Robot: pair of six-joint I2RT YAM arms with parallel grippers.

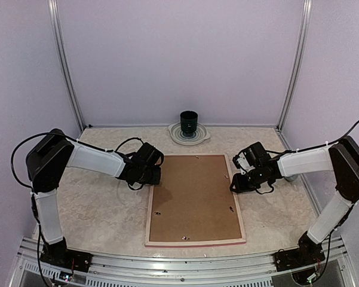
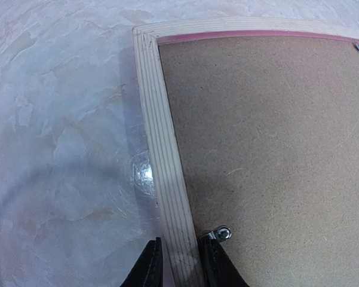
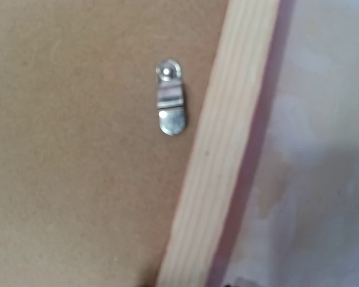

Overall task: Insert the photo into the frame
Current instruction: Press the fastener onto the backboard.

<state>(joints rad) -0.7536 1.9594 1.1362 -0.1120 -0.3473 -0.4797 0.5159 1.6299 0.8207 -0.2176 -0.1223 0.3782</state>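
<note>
The frame (image 1: 195,243) lies face down on the table, its pale wood back up and a pink edge showing. A brown backing board (image 1: 194,197) fills it. The photo is hidden. My left gripper (image 1: 152,177) straddles the frame's left rim (image 2: 158,119) near the far corner, one black finger on each side, part open. My right gripper (image 1: 239,182) sits over the right rim (image 3: 227,119); only its dark tips show at the bottom edge (image 3: 185,284), one on each side of the wood.
Small metal turn clips (image 3: 170,104) (image 2: 223,233) hold the backing board. A dark cup (image 1: 189,121) stands on a pale plate (image 1: 189,137) at the back wall. Lilac walls and metal posts enclose the marbled table.
</note>
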